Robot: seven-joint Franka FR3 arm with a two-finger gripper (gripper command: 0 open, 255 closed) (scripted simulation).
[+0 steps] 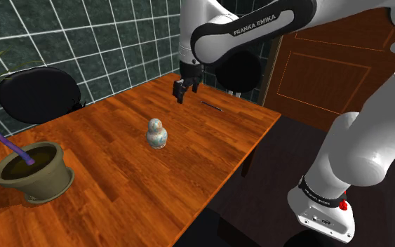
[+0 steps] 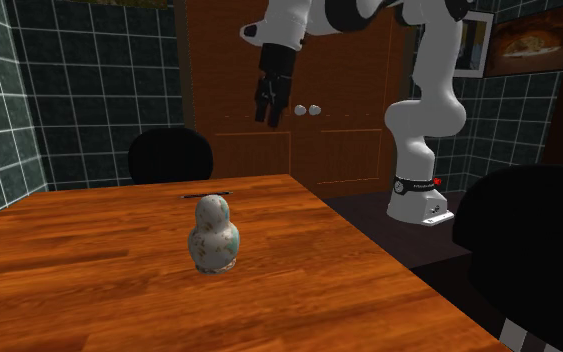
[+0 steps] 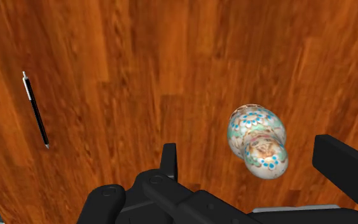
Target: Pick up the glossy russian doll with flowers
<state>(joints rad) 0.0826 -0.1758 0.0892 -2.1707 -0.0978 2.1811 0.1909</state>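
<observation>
Russian doll upright on table | gripper wide open, empty, aloft

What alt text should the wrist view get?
A pale, flower-patterned Russian doll stands on a wooden table, seen from above between the open fingers of the black hand, which do not touch it. A black pen lies on the table well apart from the doll.

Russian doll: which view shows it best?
Second exterior view: the doll stands upright on the table, close and side-on, its whole outline and pattern clear. The shoulder view shows the doll farther off, from above. The wrist view looks down on its top, foreshortened.
</observation>
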